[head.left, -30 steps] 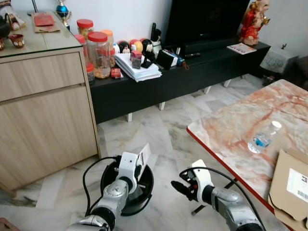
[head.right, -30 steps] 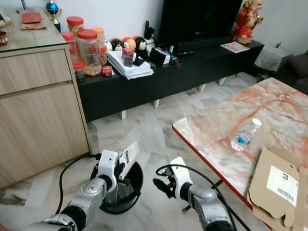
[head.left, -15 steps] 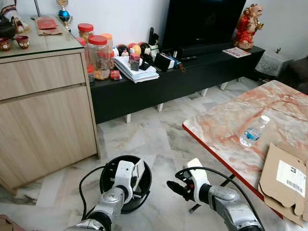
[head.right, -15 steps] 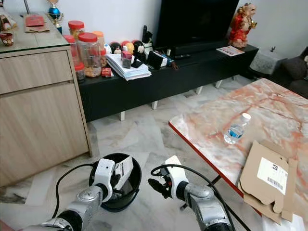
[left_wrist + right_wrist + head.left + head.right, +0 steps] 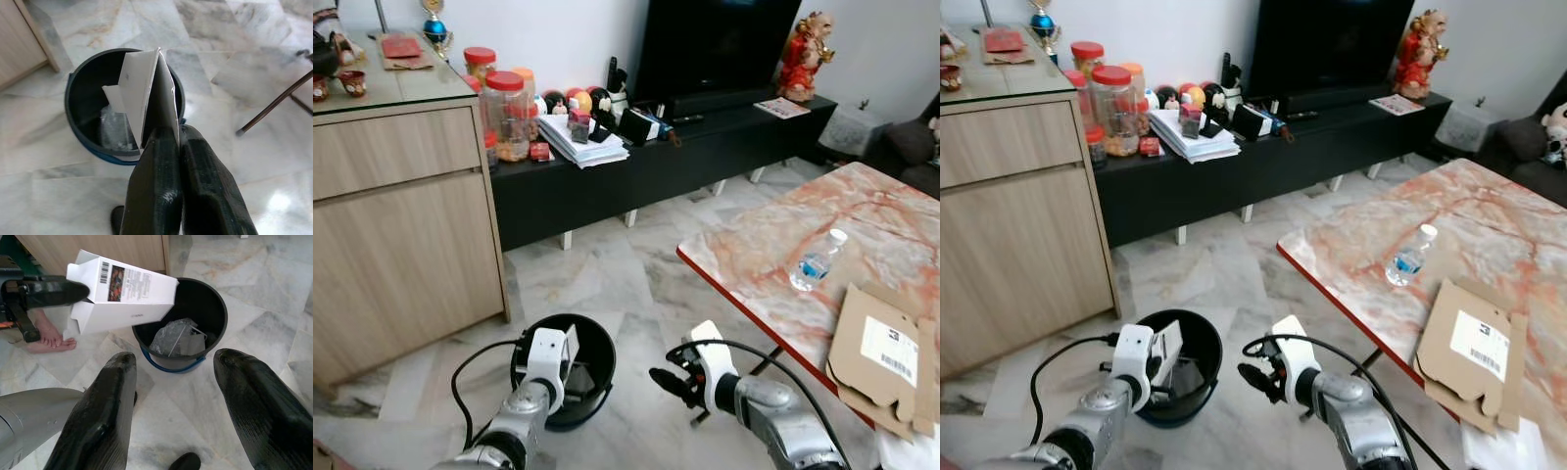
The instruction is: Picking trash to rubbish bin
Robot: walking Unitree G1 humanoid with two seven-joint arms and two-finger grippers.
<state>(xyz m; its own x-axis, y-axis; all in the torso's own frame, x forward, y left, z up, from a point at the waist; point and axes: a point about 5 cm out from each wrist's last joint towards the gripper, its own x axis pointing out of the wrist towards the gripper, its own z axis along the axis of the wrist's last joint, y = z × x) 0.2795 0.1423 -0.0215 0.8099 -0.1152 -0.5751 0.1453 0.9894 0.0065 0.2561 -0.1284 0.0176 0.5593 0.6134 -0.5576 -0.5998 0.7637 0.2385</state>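
While the camera has drifted, so the whole scene sits differently than a second ago, one real change is noted: the white carton (image 5: 122,291) stood above the bin's rim then and is now lower, its end at the mouth of the black rubbish bin (image 5: 597,345). Left gripper (image 5: 168,134) has its two black fingers pressed together on the open carton's edge, holding it over the bin opening. Right gripper (image 5: 664,380) hangs beside the bin over the marble floor (image 5: 607,264), fingers spread apart, holding nothing. Bin contents: crumpled clear plastic (image 5: 171,335) and a pale scrap lie at the bottom. On the red-veined marble table (image 5: 773,255) a clear water bottle (image 5: 813,262) lies on its side, near a flattened cardboard box (image 5: 886,357). A person's bare foot (image 5: 49,340) rests on the floor near the bin.
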